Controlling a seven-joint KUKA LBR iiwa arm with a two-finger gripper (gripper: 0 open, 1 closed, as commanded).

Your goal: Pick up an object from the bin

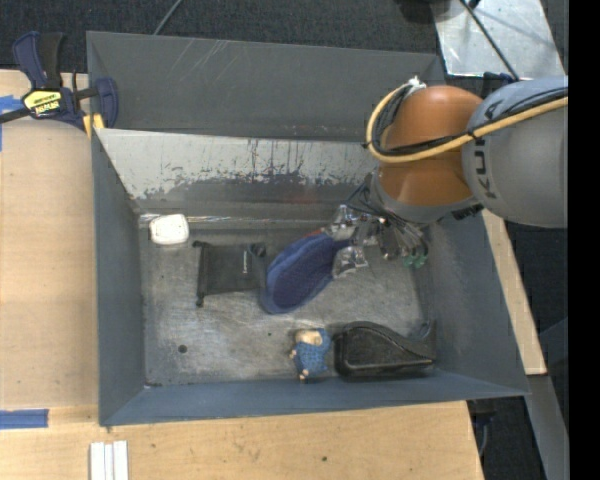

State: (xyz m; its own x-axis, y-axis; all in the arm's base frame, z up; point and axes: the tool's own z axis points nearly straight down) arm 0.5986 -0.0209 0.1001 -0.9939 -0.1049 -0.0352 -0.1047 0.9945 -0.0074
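My gripper (pixel 348 243) is low in the bin's right half, under the orange cover. Its metal fingers stand at the upper right end of a dark blue soft pouch (pixel 298 273), which lies slanted in the middle of the bin floor. The fingers touch or overlap the pouch's edge; whether they grip it I cannot tell. A flat black rectangular piece (pixel 227 270) lies just left of the pouch.
A small white block (pixel 168 230) sits at the back left of the floor. Near the front wall lie a little figure with blue and tan parts (pixel 309 353) and a black rounded case (pixel 382 352). The arm reaches in over the right wall.
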